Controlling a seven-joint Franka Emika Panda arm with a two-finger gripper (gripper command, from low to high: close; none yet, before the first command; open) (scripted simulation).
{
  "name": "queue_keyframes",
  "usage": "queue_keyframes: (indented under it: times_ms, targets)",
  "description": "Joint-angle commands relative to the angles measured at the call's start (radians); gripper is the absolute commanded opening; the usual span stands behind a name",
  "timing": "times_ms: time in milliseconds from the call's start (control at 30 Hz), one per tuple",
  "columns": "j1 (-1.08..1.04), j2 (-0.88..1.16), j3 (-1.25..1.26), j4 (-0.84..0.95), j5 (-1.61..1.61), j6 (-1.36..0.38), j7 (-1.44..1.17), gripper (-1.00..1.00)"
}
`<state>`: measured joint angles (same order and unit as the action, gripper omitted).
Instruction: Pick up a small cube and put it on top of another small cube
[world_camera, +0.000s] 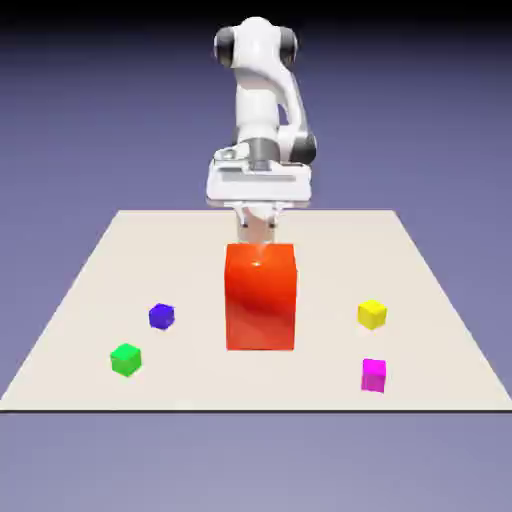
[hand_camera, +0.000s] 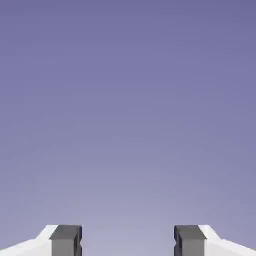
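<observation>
The small magenta cube sits flat on the pale beige table, near the front edge on the exterior view's right, just in front of the yellow cube and well apart from the arm. Being a cube, it has no long axis; its faces stand nearly square to the table's front edge, with one side face turned toward the camera and the top face lighter. It looks smooth, matte and sharp-edged, like the blue-purple cube and the green cube on the exterior view's left. The big red block stands upright at the table's middle, glossy, with a soft highlight near its top. The gripper hangs just behind and above that block. In the hand view the two grey fingertips stand wide apart with nothing between them, only plain backdrop ahead.
</observation>
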<state>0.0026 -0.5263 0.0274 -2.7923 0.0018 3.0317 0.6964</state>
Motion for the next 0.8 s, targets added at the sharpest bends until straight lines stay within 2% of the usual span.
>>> queue_keyframes:
  times_ms: [0, 767]
  targets:
    - [-0.008, 0.036, 0.023, 0.015, 0.002, -0.004, -0.037, 0.0]
    - [-0.188, 0.87, 0.545, 0.352, 0.037, -0.106, -0.888, 0.0]
